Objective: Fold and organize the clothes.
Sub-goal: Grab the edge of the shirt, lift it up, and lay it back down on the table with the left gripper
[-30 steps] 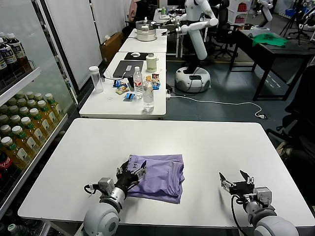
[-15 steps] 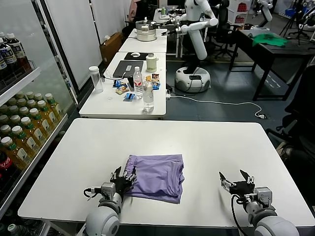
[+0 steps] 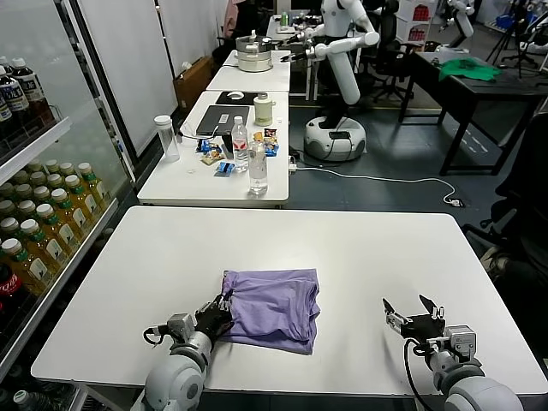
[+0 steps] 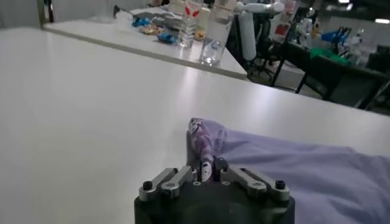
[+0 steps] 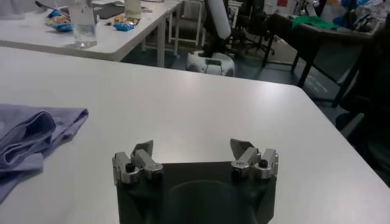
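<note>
T-shirt: lavender, folded into a rough rectangle, lying flat on the white table near the middle of the near edge — slightly toward the left side.
Left gripper: at the shirt's left edge, fingers drawn narrow and pinching a patterned fold of the fabric.
Right gripper: low over bare tabletop near the near-right corner, well apart from the shirt — fingers spread wide, holding nothing.

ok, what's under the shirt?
The white table shows all around the folded shirt; what's beneath it is covered. The left claw is shut on its left edge; the right claw sits open, apart.
</note>
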You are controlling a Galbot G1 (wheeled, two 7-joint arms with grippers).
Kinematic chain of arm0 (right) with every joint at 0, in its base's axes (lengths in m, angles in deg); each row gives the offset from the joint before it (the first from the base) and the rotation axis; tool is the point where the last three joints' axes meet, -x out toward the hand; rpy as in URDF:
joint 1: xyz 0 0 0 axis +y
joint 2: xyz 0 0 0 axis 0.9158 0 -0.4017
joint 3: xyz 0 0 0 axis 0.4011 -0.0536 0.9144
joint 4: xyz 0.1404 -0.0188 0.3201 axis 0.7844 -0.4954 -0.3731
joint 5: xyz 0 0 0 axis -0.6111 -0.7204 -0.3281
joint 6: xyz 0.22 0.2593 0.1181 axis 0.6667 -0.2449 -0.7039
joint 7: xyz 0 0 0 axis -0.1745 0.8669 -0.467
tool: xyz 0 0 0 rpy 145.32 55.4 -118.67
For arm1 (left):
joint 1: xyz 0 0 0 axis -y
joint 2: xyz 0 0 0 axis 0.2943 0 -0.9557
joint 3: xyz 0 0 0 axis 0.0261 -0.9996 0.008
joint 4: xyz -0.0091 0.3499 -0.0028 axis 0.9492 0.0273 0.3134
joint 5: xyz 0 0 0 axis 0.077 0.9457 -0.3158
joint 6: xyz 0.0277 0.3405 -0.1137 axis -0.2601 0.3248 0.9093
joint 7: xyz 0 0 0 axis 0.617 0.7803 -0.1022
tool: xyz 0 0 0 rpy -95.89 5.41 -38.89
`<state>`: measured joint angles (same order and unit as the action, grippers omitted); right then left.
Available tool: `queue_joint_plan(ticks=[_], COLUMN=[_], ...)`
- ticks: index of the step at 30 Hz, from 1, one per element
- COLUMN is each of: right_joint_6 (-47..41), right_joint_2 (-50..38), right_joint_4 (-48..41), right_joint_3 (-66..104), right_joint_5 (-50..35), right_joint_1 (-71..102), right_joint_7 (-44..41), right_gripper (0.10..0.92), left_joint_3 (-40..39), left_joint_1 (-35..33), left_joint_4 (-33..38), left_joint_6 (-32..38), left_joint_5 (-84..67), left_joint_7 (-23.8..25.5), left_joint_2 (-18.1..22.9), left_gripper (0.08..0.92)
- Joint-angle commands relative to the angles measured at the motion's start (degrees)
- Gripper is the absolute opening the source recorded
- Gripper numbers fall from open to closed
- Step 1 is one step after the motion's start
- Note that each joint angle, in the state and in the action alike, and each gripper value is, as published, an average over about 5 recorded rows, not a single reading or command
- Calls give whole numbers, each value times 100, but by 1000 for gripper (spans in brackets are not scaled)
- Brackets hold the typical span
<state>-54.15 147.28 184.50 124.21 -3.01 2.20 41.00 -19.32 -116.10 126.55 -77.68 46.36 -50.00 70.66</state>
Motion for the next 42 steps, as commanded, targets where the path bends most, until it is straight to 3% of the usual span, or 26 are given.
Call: queue_joint_plan(ticks=[1, 7, 16, 21, 24, 28, 34, 38, 42], right_joint_6=[5, 19, 69, 95, 100, 116, 144, 148, 158], right_joint_2=[5, 12, 60, 118, 163, 224, 267, 257, 219], right_joint_4=[16, 2, -40, 1, 44, 85, 110, 92, 45], right_joint_3=[9, 1, -71, -85, -85, -87, -49, -8, 25], right_joint_5=[-6, -8, -13, -12, -7, 22, 52, 38, 7], right_joint_1=[6, -9, -105, -96, -78, -53, -27, -40, -76], right_joint_7=[8, 11, 0, -8, -11, -19, -26, -30, -41], right_gripper=[823, 823, 823, 823, 823, 823, 823, 823, 823], left_joint_3=[769, 1812, 3951, 4182, 3601, 1997, -245, -1107, -1711], left_joint_1=[-74, -202, -278, -118, 44, 158, 641, 1183, 1775], left_joint_4=[196, 537, 746, 1172, 1595, 1660, 517, 101, -534], left_joint_6=[381, 366, -42, -194, -204, -216, -190, -255, -304], left_joint_5=[-2197, -2884, -4046, -4097, -3731, -2194, 372, 1018, 1371], left_joint_7=[96, 74, 15, -27, -73, 77, 278, 205, 173], left_joint_2=[12, -243, -1615, -2002, -1920, -1493, -456, 224, 637], left_gripper=[178, 121, 121, 121, 121, 121, 121, 121, 121])
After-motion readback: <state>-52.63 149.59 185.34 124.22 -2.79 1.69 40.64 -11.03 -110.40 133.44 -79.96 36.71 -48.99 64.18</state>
